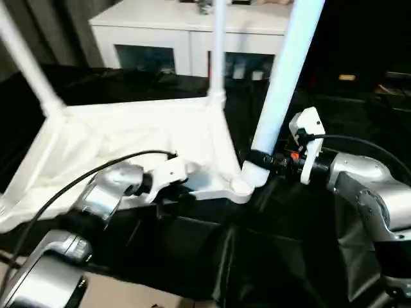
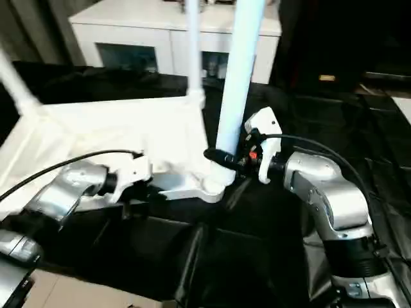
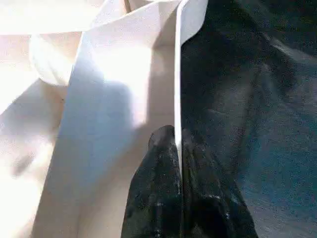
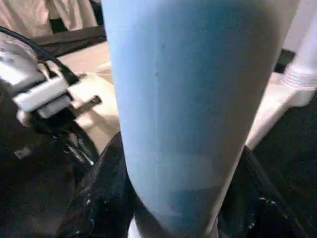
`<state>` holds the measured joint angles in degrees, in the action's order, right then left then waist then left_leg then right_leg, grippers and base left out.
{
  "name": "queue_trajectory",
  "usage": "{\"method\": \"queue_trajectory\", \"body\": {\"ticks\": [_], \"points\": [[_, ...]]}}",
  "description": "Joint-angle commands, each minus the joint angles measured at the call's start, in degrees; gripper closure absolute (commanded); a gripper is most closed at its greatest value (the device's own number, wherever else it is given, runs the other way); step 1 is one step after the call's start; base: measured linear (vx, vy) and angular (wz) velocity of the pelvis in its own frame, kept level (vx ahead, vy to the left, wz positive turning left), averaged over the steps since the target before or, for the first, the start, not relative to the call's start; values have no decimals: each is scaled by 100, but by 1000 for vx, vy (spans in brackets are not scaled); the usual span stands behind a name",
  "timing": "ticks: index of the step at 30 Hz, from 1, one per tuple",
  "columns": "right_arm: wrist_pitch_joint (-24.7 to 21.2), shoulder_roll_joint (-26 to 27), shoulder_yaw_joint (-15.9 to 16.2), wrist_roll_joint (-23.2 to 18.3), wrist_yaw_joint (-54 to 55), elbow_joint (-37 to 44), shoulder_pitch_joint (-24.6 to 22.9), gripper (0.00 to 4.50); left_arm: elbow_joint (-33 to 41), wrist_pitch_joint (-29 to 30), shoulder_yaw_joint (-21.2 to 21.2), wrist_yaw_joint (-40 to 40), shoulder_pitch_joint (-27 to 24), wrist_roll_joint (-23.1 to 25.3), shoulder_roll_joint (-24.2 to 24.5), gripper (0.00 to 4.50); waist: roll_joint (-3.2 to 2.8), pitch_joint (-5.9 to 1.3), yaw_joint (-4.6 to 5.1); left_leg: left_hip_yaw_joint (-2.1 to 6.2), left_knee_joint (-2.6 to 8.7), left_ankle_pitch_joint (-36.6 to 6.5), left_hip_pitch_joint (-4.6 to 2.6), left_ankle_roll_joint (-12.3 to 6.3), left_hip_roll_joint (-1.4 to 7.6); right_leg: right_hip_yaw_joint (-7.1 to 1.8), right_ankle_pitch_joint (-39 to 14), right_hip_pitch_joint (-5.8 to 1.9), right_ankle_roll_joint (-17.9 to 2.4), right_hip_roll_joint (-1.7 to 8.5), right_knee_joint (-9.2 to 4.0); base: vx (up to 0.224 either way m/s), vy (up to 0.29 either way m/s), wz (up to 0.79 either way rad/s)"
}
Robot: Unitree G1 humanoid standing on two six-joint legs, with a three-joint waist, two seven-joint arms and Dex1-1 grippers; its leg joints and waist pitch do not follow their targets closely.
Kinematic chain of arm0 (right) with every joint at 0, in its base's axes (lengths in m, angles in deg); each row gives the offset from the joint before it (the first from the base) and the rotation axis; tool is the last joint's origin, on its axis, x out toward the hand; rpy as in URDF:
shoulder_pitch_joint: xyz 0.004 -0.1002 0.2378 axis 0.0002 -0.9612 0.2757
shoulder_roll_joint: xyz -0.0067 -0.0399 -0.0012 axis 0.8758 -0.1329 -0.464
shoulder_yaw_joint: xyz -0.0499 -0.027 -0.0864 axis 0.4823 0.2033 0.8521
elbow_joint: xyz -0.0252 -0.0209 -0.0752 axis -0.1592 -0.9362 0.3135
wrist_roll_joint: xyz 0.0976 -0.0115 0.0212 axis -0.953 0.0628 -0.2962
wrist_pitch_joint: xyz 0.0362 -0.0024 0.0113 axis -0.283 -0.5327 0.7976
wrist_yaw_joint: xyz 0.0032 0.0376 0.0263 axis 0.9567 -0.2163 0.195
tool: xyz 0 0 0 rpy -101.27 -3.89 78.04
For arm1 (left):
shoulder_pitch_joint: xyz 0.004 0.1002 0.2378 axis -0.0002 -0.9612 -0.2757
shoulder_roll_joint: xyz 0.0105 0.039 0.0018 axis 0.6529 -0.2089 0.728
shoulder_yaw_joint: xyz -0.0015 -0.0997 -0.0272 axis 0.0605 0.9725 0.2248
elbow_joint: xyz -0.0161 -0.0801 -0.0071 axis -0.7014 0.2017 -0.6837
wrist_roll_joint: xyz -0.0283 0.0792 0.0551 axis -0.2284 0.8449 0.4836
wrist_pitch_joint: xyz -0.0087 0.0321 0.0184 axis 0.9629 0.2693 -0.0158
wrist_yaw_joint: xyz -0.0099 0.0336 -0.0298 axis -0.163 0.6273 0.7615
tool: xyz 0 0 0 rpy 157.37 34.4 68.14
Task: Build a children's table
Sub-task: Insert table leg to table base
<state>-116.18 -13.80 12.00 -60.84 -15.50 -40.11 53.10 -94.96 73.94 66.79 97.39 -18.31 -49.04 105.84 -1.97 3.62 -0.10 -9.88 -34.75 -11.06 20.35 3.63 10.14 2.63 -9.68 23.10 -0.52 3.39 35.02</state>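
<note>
The white tabletop lies upside down on black cloth, ribbed underside up. Two white legs stand in its sockets, one at the far left corner and one at the far right corner. A third leg rises tilted beside the near right corner socket. My right gripper is shut around this leg just above its lower end, with black fingers on both sides of it. My left gripper is shut on the tabletop's thin near rim, with its fingers pinching that edge.
A white cabinet with glass-fronted compartments stands behind the table. Black cloth covers the work surface and hangs in folds at the front. A black cable loops over my left forearm.
</note>
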Motion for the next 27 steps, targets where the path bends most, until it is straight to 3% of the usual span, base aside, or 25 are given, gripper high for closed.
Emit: {"method": "queue_trajectory", "body": {"ticks": [1,11,13,14,15,27], "points": [[-120,-26,83,-63,-122,86,31,265,113,258,-28,-69,-169,45,105,450,65,-399,-77,94,393,-1193,19,-193,221,-246,-1998,-303,-1203,414,-480,0,0,0],[-156,138,419,95,-130,-318,168,265,748,211,25,-39,-269,-67,85,450,71,-406,-95,81,392,-1110,11,-200,230,-255,-1726,-280,-1250,411,-464,0,0,0],[-137,169,458,123,-138,-394,183,265,775,184,8,-6,-259,-74,91,450,77,-412,-103,78,389,-1061,18,-217,227,-255,-1588,-286,-1274,405,-451,0,0,0],[-121,184,477,136,-140,-440,194,265,787,177,2,9,-251,-79,96,450,119,-417,-96,69,384,-1026,31,-231,222,-258,-1549,-295,-1273,405,-449,0,0,0],[-98,204,494,141,-138,-503,211,265,785,172,-4,32,-235,-86,99,450,90,-415,-109,76,388,-1000,27,-234,228,-256,-1541,-289,-1288,413,-438,0,0,0],[303,420,617,388,-106,-1213,469,265,712,142,41,128,-39,-157,55,450,113,-412,-140,68,387,-958,26,-215,228,-256,-1493,-291,-1293,413,-428,0,0,0]]}}
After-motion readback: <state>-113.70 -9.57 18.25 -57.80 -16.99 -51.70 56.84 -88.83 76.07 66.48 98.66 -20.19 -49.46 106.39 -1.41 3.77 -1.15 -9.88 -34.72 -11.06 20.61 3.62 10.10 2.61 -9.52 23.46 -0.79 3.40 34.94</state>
